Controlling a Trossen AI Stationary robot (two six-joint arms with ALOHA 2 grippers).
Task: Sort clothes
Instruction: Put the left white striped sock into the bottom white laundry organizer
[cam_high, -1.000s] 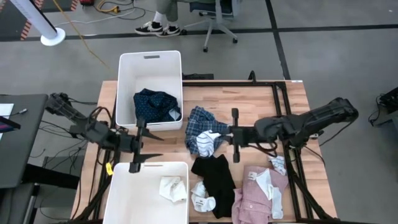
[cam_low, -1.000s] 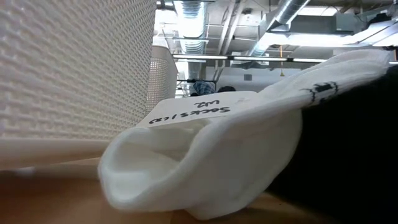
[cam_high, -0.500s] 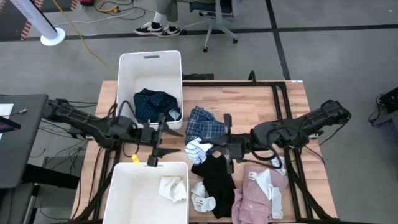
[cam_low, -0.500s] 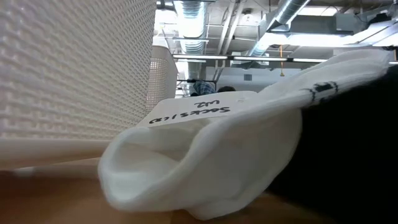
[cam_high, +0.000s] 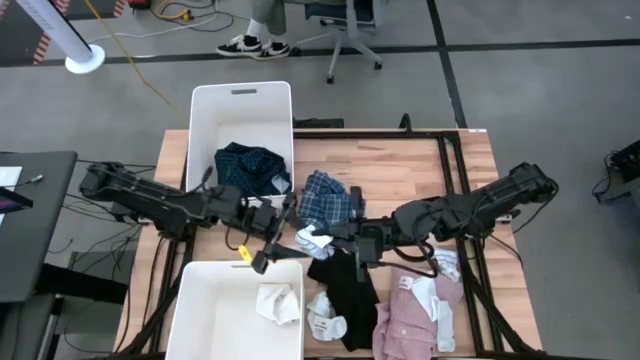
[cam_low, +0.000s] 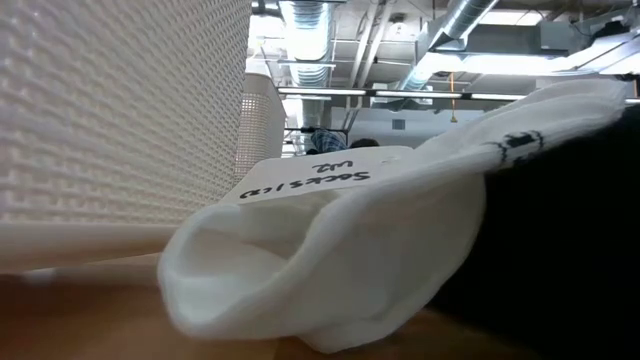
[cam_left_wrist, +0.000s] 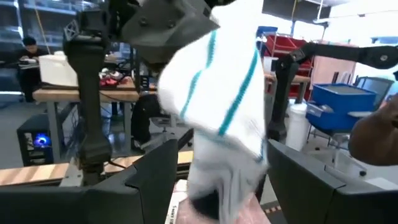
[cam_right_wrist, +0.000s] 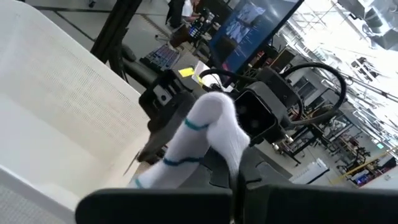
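Sock in the air: a white sock with teal stripes hangs between your two grippers, over the middle of the table, just beside the blue plaid shirt.
Right gripper: your right gripper is closed on one end of the sock. In the right wrist view the sock runs to the left from its fingers.
Left gripper: your left gripper is part open. In the left wrist view the sock hangs between its two fingers, but they are not squeezing it yet.
Why it is held so: this looks like a hand-over. The sock is held up and out so the other arm can take the free end.
Where it may go: the near bin already has a white piece in it, so the sock likely goes there. That is my guess.
Far bin: the far bin holds the navy dotted shirt.
Still on the table: the black top, the pink shirt and more small white socks.
Take care: close your left fingers on the sock before the right lets go, or it may drop.
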